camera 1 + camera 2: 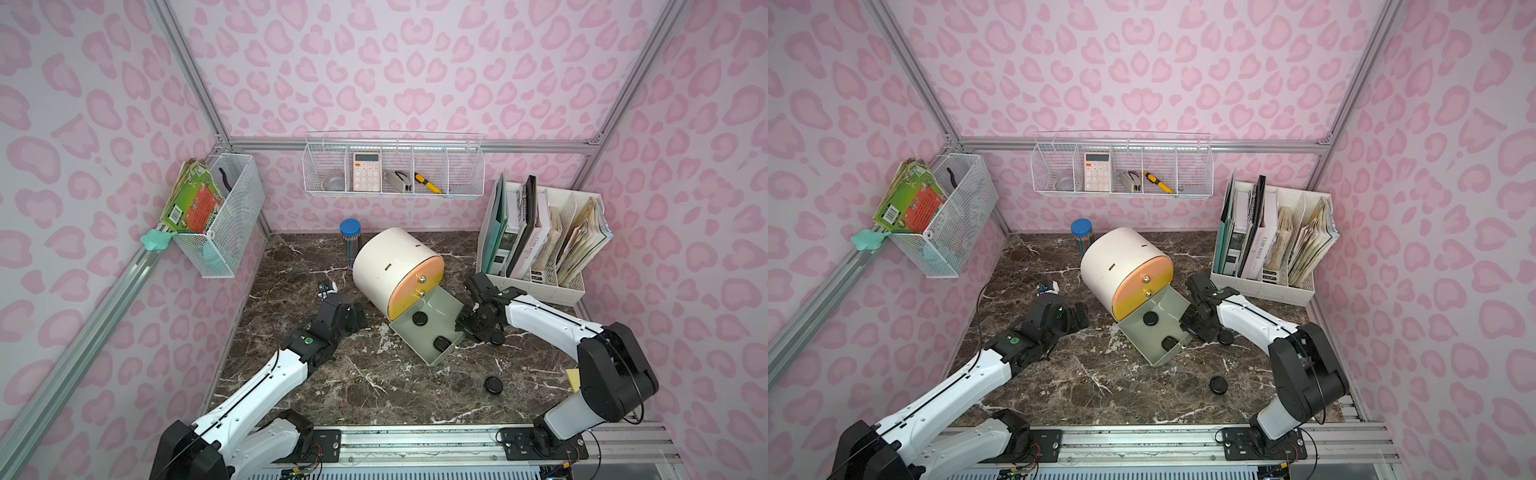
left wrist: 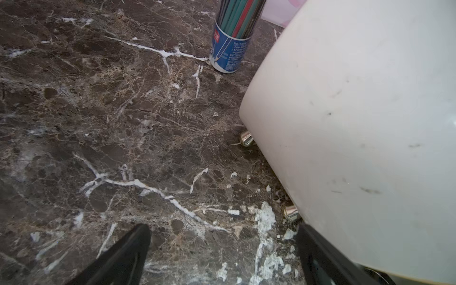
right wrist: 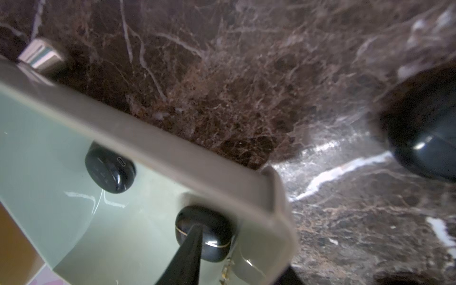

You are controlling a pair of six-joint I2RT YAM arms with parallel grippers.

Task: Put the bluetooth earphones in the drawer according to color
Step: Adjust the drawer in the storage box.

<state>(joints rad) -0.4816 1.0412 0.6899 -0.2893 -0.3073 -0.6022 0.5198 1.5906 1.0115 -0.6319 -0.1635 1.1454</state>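
The white barrel-shaped cabinet [image 1: 386, 266] [image 2: 357, 123] has its grey-green drawer [image 1: 442, 308] [image 3: 148, 138] pulled out. Two black earphones [image 1: 420, 319] [image 1: 441, 344] lie in it, also seen in the right wrist view [image 3: 111, 170] [image 3: 218, 238]. My right gripper [image 1: 460, 328] [image 3: 241, 251] straddles the drawer's side wall near the front corner, one finger inside and one outside, closing on it. A third black case [image 1: 1226, 336] [image 3: 424, 143] lies on the table just beside that gripper, and another [image 1: 493, 385] nearer the front. My left gripper [image 1: 355, 318] [image 2: 223, 228] stands open and empty beside the cabinet's left flank.
A blue-lidded pencil tube [image 1: 351, 241] [image 2: 229, 42] stands behind the cabinet. A white file rack [image 1: 544, 249] full of folders fills the back right corner. Wire baskets [image 1: 392, 170] [image 1: 220, 216] hang on the walls. A yellow pad [image 1: 574, 380] lies by the right arm.
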